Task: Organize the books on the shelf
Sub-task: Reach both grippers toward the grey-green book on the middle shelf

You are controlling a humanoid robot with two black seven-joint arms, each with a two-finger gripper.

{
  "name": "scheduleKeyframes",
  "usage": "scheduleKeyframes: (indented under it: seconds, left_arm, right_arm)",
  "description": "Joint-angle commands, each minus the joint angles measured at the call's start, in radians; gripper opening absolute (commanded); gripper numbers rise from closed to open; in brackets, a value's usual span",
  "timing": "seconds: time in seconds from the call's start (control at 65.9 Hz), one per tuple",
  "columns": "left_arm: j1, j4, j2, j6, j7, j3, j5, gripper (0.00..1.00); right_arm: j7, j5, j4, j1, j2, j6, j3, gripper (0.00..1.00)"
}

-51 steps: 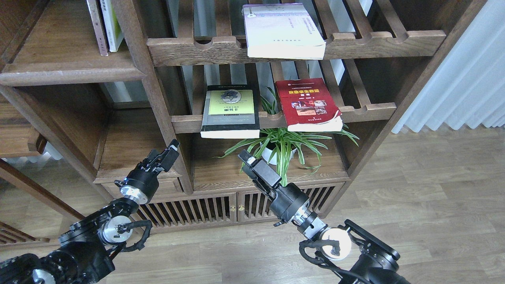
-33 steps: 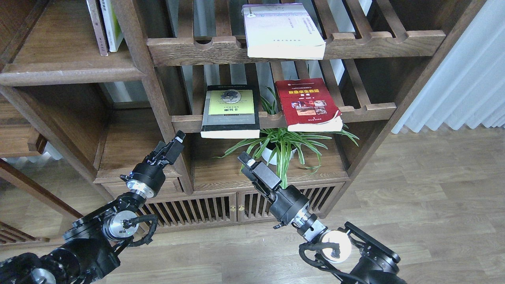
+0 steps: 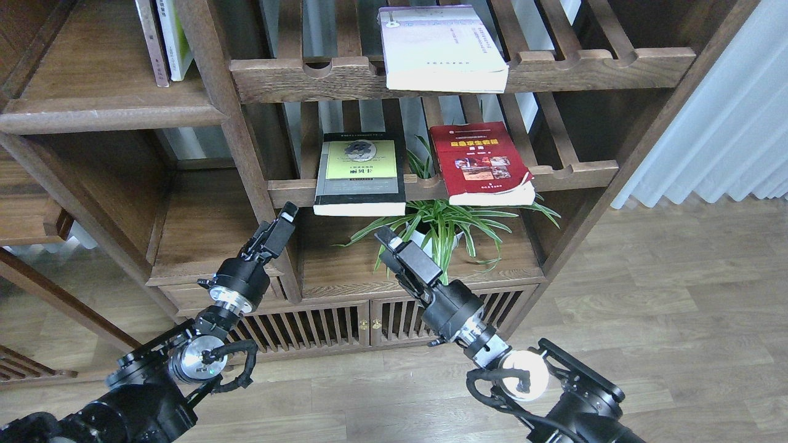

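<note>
Three thick books lie flat on slatted racks. The grey-black book with the yellow-green panel [image 3: 360,175] and the dark red book [image 3: 481,163] are on the middle rack, overhanging its front rail. The white book with the lavender top [image 3: 440,48] is on the upper rack. The solid dark-brown shelf [image 3: 114,114] is at the upper left. My left gripper [image 3: 287,216] is just below and left of the grey-black book, apart from it. My right gripper [image 3: 385,235] is below the same book, in front of the plant. Both are dark and their fingers cannot be told apart.
Two thin books [image 3: 165,40], brown and white-green, stand upright on the solid shelf. A spider plant in a white pot [image 3: 440,227] sits under the middle rack. A vertical post [image 3: 246,154] separates the bays. Slatted cabinet doors [image 3: 308,329] are below, and a curtain [image 3: 726,111] hangs at right.
</note>
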Motion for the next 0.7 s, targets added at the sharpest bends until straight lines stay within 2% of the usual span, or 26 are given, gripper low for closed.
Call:
scheduleKeyframes:
  seconds: [0.0,0.167,0.471,0.683]
  left_arm:
    - [0.035,-0.002,0.006,0.0,0.0,-0.043,-0.001,1.0]
    - [0.063,-0.002,0.003,0.0,0.0,-0.066,-0.001,1.0]
    - [0.064,-0.001,-0.003,0.0,0.0,-0.079,-0.001,1.0]
    - [0.063,0.013,-0.006,0.0,0.0,-0.08,-0.001,1.0]
  right_arm:
    - [0.027,0.06,-0.005,0.038,0.0,-0.096,-0.044,0.99]
    - [0.048,0.206,-0.005,0.113,0.0,-0.217,-0.094,0.99]
    - [0.051,0.343,-0.049,0.205,0.0,-0.297,-0.177,0.99]
    - [0.05,0.441,-0.114,0.277,0.0,-0.3,-0.177,0.99]
